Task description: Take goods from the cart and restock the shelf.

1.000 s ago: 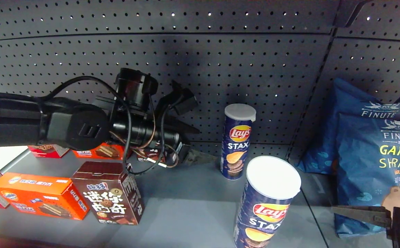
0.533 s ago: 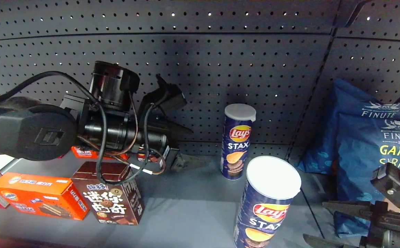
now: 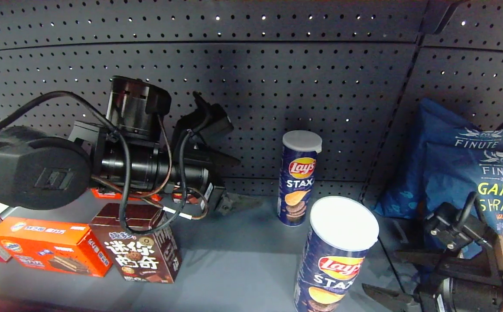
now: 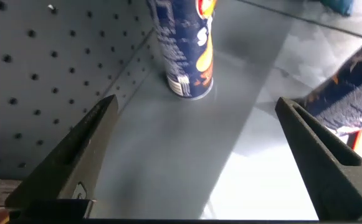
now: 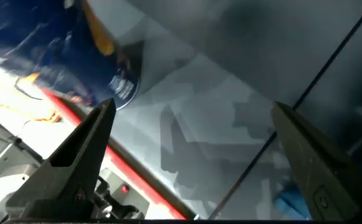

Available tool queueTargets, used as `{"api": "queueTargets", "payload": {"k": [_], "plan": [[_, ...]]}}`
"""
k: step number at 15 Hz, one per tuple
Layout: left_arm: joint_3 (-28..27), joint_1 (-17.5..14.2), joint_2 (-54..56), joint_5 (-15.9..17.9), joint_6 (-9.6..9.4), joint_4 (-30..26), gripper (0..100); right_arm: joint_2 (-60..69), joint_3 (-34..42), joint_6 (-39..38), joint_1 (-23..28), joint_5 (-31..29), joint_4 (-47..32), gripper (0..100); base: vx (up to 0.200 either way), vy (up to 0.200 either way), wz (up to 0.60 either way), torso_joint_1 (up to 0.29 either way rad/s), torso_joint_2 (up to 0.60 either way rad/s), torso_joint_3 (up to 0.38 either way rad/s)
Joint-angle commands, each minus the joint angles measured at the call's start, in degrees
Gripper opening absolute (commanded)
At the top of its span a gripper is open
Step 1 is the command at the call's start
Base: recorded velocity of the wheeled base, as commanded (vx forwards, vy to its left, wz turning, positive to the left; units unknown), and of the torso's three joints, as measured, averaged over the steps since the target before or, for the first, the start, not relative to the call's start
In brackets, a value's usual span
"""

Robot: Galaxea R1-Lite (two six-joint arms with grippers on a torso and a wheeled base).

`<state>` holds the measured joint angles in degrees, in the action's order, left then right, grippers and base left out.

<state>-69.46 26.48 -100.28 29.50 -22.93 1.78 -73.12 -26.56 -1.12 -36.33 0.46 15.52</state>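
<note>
Bare grey shelf [image 3: 234,260] lies open between the brown chocolate box [image 3: 143,249] and the rear chip can [image 3: 300,177], which stands upright near the pegboard back [image 3: 277,86]. The front chip can [image 3: 335,255] stands at the shelf's front edge. The left gripper [image 3: 245,182], jaws wide apart and empty, hangs near the rear chip can. The right gripper [image 3: 379,270], likewise spread and holding nothing, sits between the front chip can and the blue snack bags [image 3: 463,164].

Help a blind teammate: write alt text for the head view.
On a grey shelf, a rear chip can and a front chip can stand upright. The left tool hangs open between snack boxes and the rear chip can; the right tool, open, is right of the front chip can, before blue snack bags.
</note>
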Motion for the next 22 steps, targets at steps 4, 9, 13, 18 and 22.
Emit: {"api": "queueTargets", "payload": {"k": [4,9,13,18,22], "plan": [[2.4,-0.2,0.2,0.0,0.25,2.3,100,-3.2,-1.1,0.1,-0.9,0.2,0.0,100,0.000,0.000,0.00,0.000,0.00,0.000],[2.3,-0.5,0.2,-0.1,0.25,2.4,100,-5.5,-3.1,0.1,-3.3,0.1,0.0,100,0.000,0.000,0.00,0.000,0.00,0.000],[2.3,-0.8,0.1,0.0,0.25,2.4,100,-6.5,-3.7,0.1,-3.9,0.2,0.2,100,0.000,0.000,0.00,0.000,0.00,0.000],[2.2,-0.8,0.1,-0.1,0.25,2.4,100,-8.2,-4.5,0.1,-4.3,0.2,1.0,100,0.000,0.000,0.00,0.000,0.00,0.000],[2.2,-0.8,0.1,-0.1,0.25,2.4,100,-8.8,-4.5,0.0,-4.5,0.4,1.0,100,0.000,0.000,0.00,0.000,0.00,0.000]]}}
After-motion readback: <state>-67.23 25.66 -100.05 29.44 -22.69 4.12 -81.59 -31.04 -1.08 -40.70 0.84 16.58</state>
